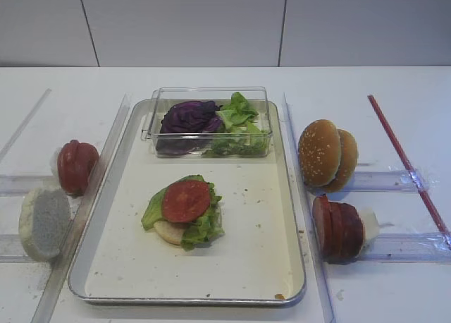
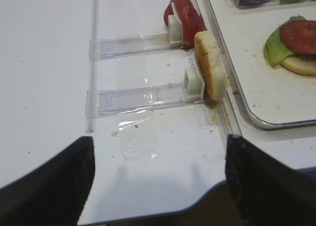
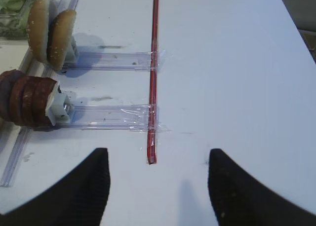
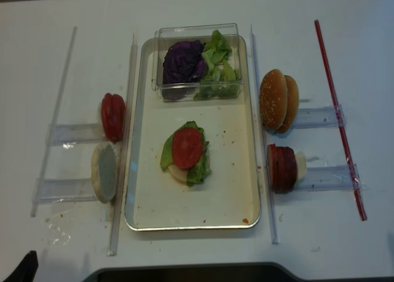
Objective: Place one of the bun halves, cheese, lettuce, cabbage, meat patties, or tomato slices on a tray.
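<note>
stack on tray: bottom bun [image 1: 169, 231], lettuce [image 1: 201, 221] and one tomato slice [image 1: 186, 200] sit mid tray [image 1: 134, 266].
likely next piece: meat patties [image 1: 338, 229] stand on edge in a holder on the worktop, just right of the tray.
handling: a patty looks soft, light, a bit slick; pinch across the flat faces at the top edge, gently.
top buns [image 1: 326, 154]: upright, behind the patties.
right end effector [image 3: 158, 186]: open, empty.
left end effector [image 2: 158, 176]: open, empty.
</note>
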Robot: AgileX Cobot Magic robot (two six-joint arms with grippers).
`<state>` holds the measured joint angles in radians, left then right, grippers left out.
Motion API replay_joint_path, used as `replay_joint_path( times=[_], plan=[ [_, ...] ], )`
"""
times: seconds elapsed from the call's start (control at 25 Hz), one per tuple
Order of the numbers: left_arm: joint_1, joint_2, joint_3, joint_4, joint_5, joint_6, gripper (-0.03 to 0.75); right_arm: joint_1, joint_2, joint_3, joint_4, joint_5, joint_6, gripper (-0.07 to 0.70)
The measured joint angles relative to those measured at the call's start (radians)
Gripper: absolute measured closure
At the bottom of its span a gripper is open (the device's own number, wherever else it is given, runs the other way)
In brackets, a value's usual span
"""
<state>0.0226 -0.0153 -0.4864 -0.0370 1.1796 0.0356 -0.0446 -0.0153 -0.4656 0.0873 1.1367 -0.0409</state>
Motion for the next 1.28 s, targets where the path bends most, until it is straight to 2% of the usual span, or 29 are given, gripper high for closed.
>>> replay_joint_path(
  times=[1.28],
  plan=[
    [0.0, 0.0, 0.0, 0.0, 0.0, 0.0, 0.213, 0.0, 0.0, 0.0, 0.0, 0.0, 0.0, 0.177]
  ],
)
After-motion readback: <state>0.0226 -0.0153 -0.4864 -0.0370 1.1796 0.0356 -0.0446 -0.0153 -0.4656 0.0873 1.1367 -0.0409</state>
